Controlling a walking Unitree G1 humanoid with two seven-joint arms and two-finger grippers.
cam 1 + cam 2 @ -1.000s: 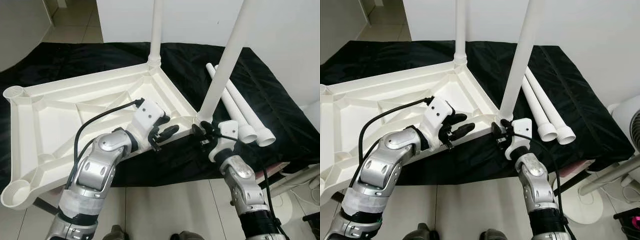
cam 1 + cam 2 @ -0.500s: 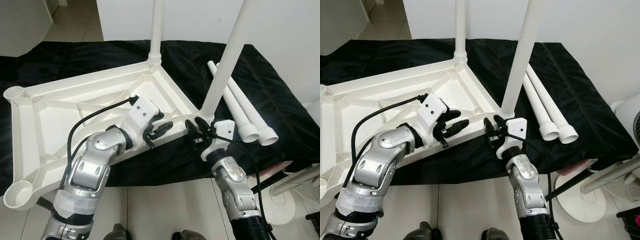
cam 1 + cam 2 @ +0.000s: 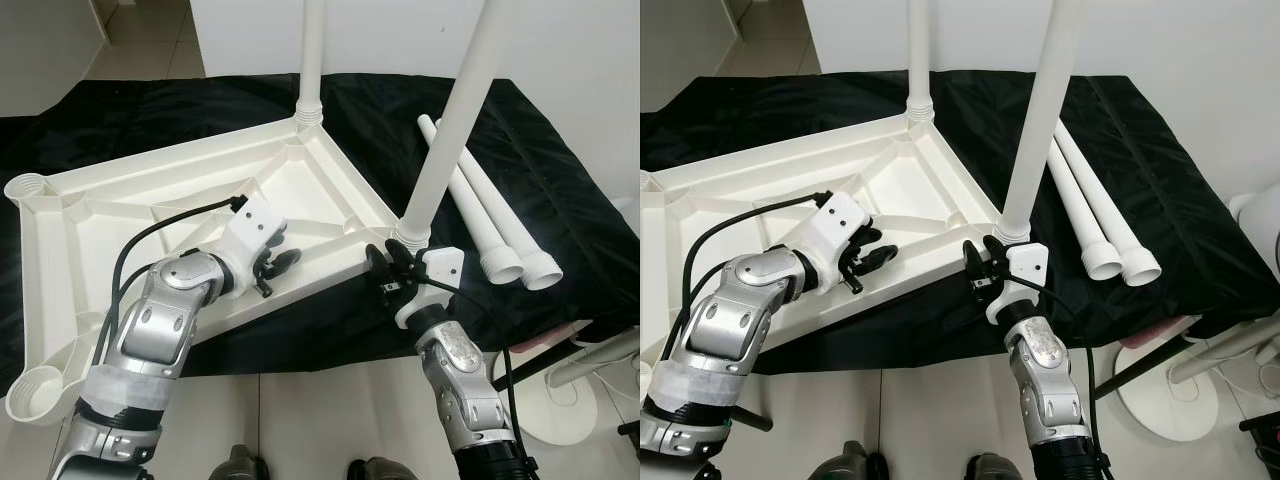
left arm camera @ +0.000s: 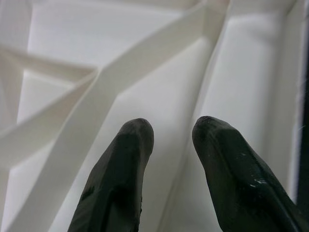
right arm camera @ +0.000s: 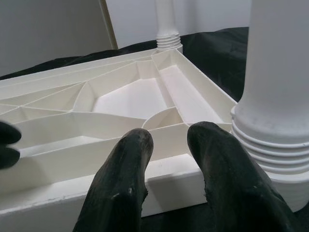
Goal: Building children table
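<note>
Head view: upturned tabletop (image 3: pixel 180 190), two legs fitted.
Left gripper (image 3: pixel 280 268) and right gripper (image 3: pixel 385 270) at its near rim, fingers slightly apart, empty.

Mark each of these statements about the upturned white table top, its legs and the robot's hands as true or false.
1. Two white plastic legs stand screwed into the white ribbed plastic table top. True.
2. Two loose white legs lie on the black cloth. True.
3. All four corner sockets are filled. False: two on the robot's left are empty.
4. The left hand grips a leg. False: it hovers over the top's ribs, open.
5. The right hand is by the nearer standing leg. True.
</note>
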